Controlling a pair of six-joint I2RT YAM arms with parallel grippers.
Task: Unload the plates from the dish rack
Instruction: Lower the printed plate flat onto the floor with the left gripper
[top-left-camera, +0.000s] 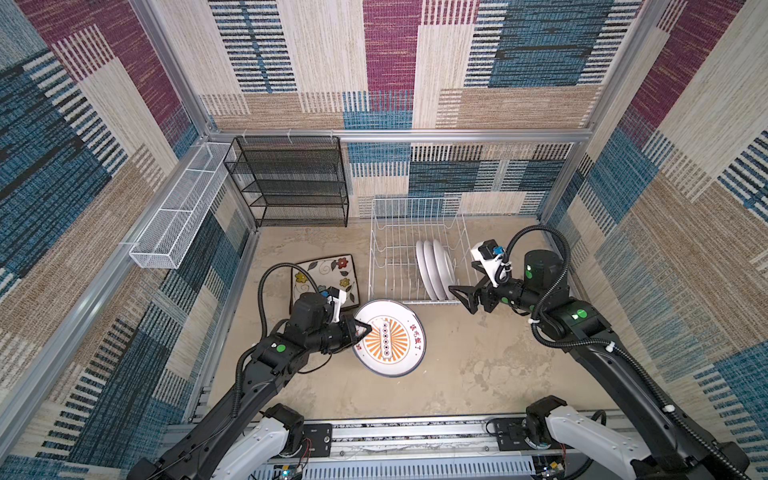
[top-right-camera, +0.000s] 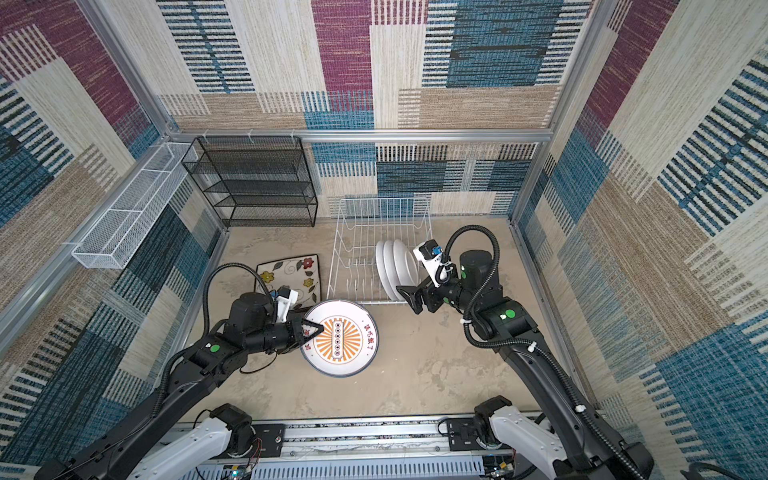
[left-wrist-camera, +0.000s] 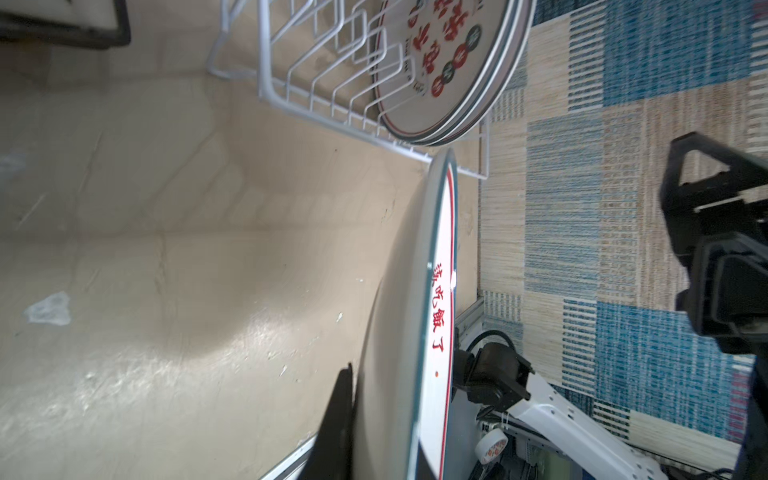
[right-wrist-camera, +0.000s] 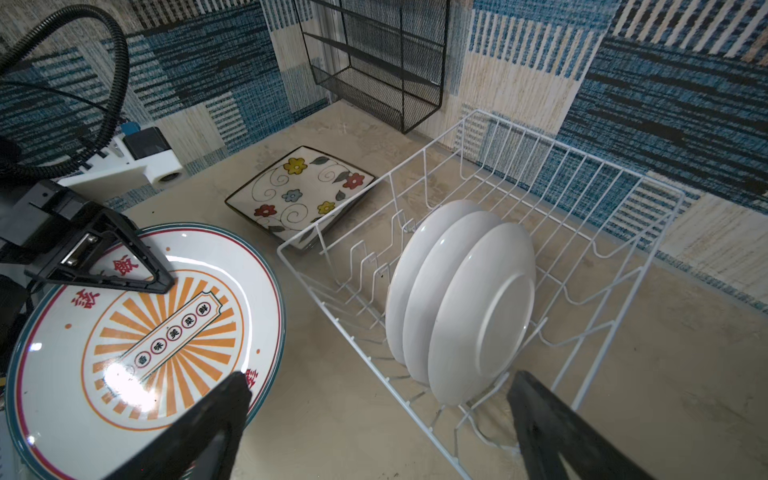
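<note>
- the round white plate with orange sunburst face (top-left-camera: 395, 353) is gripped by the left end effector (top-left-camera: 365, 329), just near of the white wire dish rack (top-left-camera: 415, 208).
- the right end effector (top-left-camera: 463, 298) is spread open beside three upright white plates (top-left-camera: 434, 268) racked at right.

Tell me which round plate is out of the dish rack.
The orange sunburst plate, gripped at its rim by the left claw, in front of the dish rack. The other three round plates stand on edge inside the rack.
</note>
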